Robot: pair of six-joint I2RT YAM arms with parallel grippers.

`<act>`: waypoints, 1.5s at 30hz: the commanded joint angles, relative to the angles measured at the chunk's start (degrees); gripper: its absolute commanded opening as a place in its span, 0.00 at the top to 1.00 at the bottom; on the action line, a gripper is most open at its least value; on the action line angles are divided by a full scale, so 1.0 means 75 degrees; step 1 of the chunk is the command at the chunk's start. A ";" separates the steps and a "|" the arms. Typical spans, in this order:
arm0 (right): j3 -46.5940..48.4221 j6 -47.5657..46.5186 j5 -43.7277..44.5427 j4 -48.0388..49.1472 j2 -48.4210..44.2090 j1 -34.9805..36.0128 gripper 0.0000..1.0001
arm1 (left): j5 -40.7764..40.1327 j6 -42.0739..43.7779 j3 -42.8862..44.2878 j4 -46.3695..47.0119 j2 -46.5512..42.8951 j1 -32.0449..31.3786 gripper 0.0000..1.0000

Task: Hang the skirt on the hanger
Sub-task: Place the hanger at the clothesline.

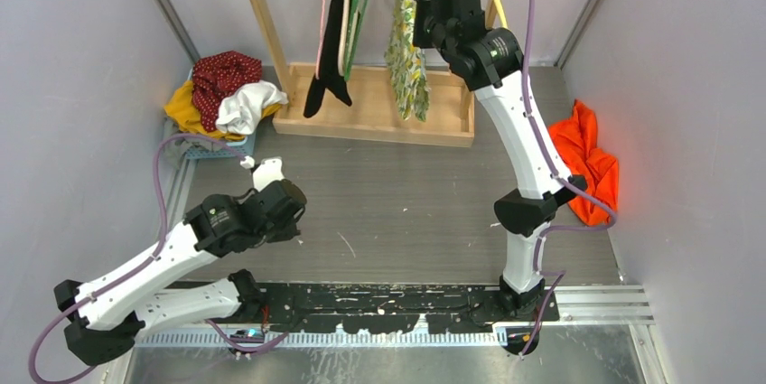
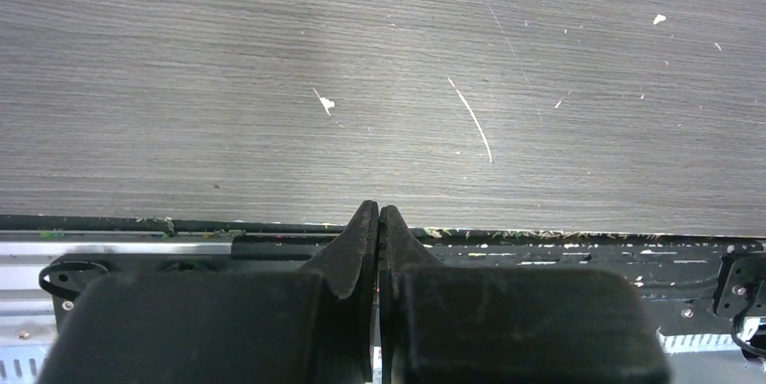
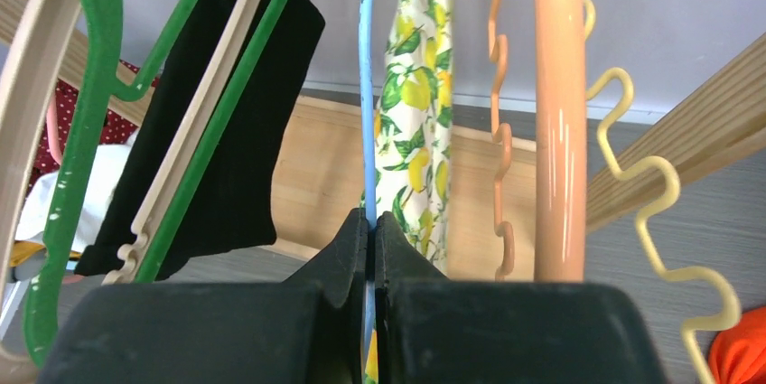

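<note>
The skirt (image 1: 408, 59), white with a lemon and leaf print, hangs down from a thin blue hanger (image 3: 368, 86) on the wooden rack. In the right wrist view the skirt (image 3: 417, 113) shows just behind the hanger's wire. My right gripper (image 1: 421, 0) is raised at the rack, and its jaws (image 3: 371, 221) are shut on the blue hanger. My left gripper (image 1: 291, 221) hovers low over the table near the front left. It (image 2: 378, 212) is shut with nothing in it.
A black garment (image 1: 330, 50) hangs beside green and beige hangers (image 3: 86, 131) left of the skirt. Bare orange (image 3: 558, 113) and yellow (image 3: 650, 185) hangers hang to its right. The rack's wooden base (image 1: 375, 117) stands at the back. An orange cloth (image 1: 592, 163) lies right; a clothes pile (image 1: 226, 95) lies back left.
</note>
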 commanded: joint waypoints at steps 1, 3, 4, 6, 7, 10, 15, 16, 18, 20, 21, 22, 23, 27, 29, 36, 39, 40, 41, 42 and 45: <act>0.0047 0.0170 -0.0280 0.0989 -0.0111 -0.0107 0.99 | -0.0171 -0.0053 0.0294 0.0112 0.0170 0.0036 1.00; -0.0025 0.0170 -0.0623 0.0922 -0.0072 -0.0119 0.99 | -0.0127 -0.0054 0.0252 0.0229 0.0211 0.0038 1.00; -0.0144 0.0188 -0.0704 0.0901 -0.0090 -0.0114 0.99 | -0.0096 -0.0042 0.0213 0.0290 0.0236 0.0037 1.00; -0.0559 0.0275 -0.0812 0.0984 -0.0232 -0.0113 0.99 | 0.0021 0.0006 0.0133 0.0518 0.0275 0.0037 1.00; -0.0781 0.0288 -0.0840 0.1021 -0.0308 -0.0113 0.99 | 0.0110 0.0068 0.0064 0.0695 0.0295 0.0043 0.99; -0.1152 0.0292 -0.0918 0.0929 -0.0486 -0.0113 0.98 | 0.0377 0.0235 -0.0092 0.1239 0.0361 0.0043 0.97; -0.1758 0.0268 -0.1106 0.0884 -0.0975 -0.0116 0.78 | 0.0533 0.0691 0.0024 0.2112 0.0548 0.0039 0.93; -0.1962 0.0279 -0.1144 0.0889 -0.1107 -0.0119 0.76 | 0.0527 0.0862 0.0051 0.2353 0.0589 0.0036 0.91; -0.2230 0.0280 -0.1210 0.0898 -0.1324 -0.0122 0.73 | 0.0397 0.1245 0.0107 0.2794 0.0655 0.0017 0.89; -0.2467 0.0257 -0.1285 0.0875 -0.1541 -0.0113 0.70 | 0.0194 0.1673 0.0174 0.3357 0.0715 -0.0044 0.86; -0.2594 0.0249 -0.1320 0.0880 -0.1673 -0.0113 0.69 | 0.0089 0.1937 0.0209 0.3647 0.0752 -0.0070 0.85; -0.2731 0.0249 -0.1355 0.0895 -0.1808 -0.0119 0.68 | 0.0010 0.2219 0.0228 0.3969 0.0775 -0.0147 0.83; -0.2859 0.0233 -0.1374 0.0898 -0.1942 -0.0114 0.67 | -0.0046 0.2479 0.0240 0.4359 0.0809 -0.0216 0.82; -0.3533 0.0262 -0.1394 0.0965 -0.2591 -0.0113 0.65 | -0.0452 0.3442 0.0522 0.5546 0.1219 -0.0624 0.78; -0.4004 0.0366 -0.1290 0.1033 -0.2993 -0.0113 0.64 | -0.0733 0.3806 0.0881 0.5938 0.1790 -0.0941 0.76; -0.5940 0.0810 -0.0743 0.1039 -0.4556 -0.0119 0.63 | -0.2045 0.5036 0.2637 0.6260 0.3811 -0.1861 0.60; -0.6607 0.1069 -0.0689 0.1000 -0.5194 -0.0116 0.62 | -0.2331 0.5613 0.2704 0.6952 0.4173 -0.1865 0.50; -0.6802 0.1150 -0.0697 0.0968 -0.5358 -0.0122 0.62 | -0.2448 0.5878 0.2612 0.7330 0.4240 -0.1863 0.49; -0.6978 0.1208 -0.0709 0.0932 -0.5519 -0.0129 0.62 | -0.2614 0.6220 0.2509 0.7721 0.4287 -0.1857 0.48; -0.7151 0.1277 -0.0716 0.0904 -0.5677 -0.0125 0.62 | -0.2724 0.6519 0.2371 0.8170 0.4330 -0.1852 0.47; -0.7587 0.1393 -0.0802 0.0891 -0.6043 -0.0125 0.62 | -0.2779 0.7088 0.1963 0.9397 0.4360 -0.1711 0.44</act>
